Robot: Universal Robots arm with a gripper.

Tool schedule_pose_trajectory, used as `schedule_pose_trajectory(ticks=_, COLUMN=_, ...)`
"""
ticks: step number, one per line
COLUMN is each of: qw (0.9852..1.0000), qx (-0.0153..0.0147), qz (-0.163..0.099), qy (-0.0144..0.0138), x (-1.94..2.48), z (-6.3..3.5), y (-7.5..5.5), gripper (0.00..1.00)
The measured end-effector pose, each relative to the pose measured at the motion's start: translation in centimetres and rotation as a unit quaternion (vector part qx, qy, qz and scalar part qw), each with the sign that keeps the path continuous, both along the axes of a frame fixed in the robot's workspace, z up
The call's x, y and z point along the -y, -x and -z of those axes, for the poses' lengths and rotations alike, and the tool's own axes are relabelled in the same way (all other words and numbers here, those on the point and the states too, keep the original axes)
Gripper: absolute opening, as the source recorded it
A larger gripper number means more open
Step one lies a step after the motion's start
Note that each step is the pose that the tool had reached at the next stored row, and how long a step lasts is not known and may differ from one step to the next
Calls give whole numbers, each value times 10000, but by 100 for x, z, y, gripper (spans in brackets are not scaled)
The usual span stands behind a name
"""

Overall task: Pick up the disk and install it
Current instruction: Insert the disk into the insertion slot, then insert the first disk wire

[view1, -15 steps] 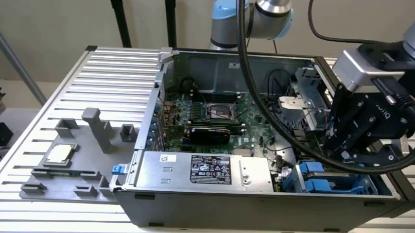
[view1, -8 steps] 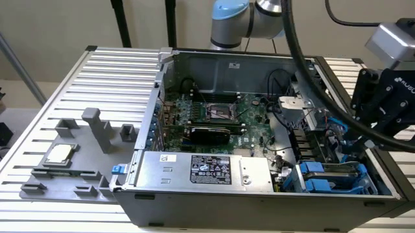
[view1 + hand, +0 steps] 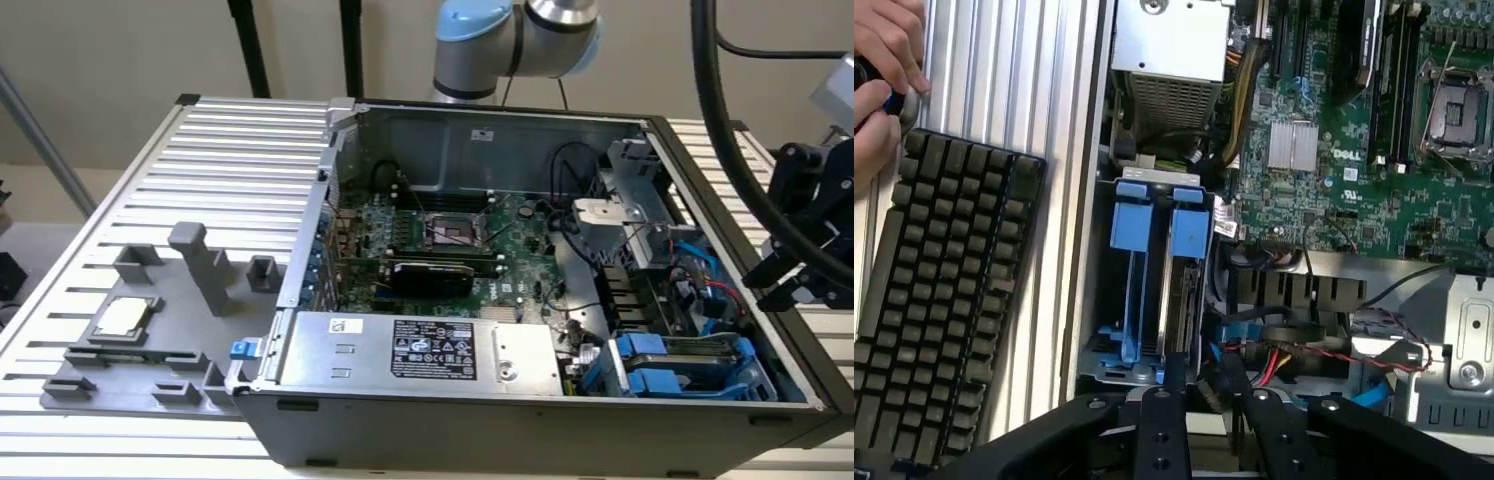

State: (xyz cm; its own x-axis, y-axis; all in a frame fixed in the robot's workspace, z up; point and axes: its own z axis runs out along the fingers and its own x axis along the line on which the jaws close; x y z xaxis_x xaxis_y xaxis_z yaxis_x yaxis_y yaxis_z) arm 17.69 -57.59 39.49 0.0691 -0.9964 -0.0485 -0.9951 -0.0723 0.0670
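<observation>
The disk (image 3: 1181,300) stands on edge in the blue drive cage (image 3: 1116,352) at the corner of the open computer case, its grey side showing under a blue carrier handle (image 3: 1190,236). Beside it, a second blue carrier (image 3: 1129,262) frames a slot with no drive in it. My gripper (image 3: 1209,435) hovers beside the cage, its black fingers (image 3: 1155,430) open and holding nothing. In the exterior view the gripper (image 3: 805,262) hangs at the right of the case, beside the cage (image 3: 755,362) with the disk (image 3: 694,344).
The case holds a motherboard (image 3: 447,235), a power supply (image 3: 420,350) and loose cables (image 3: 1304,355). A black keyboard (image 3: 939,300) lies beside the case, and a person's hand (image 3: 884,60) is at its far end. A grey fixture (image 3: 147,330) carries a small silver chip (image 3: 123,318).
</observation>
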Motion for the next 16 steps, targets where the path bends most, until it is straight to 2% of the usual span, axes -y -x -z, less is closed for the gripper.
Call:
schedule_pose_trajectory(ticks=4, qw=10000, qx=0, qz=-10, qy=1, x=-50, z=74, y=-33, gripper=0)
schedule_pose_trajectory(ticks=7, qw=10000, qx=1, qz=-23, qy=-1, x=-67, z=131, y=-33, gripper=0)
schedule_pose_trajectory(ticks=16, qw=10000, qx=1, qz=-63, qy=1, x=-70, z=291, y=-1, gripper=0)
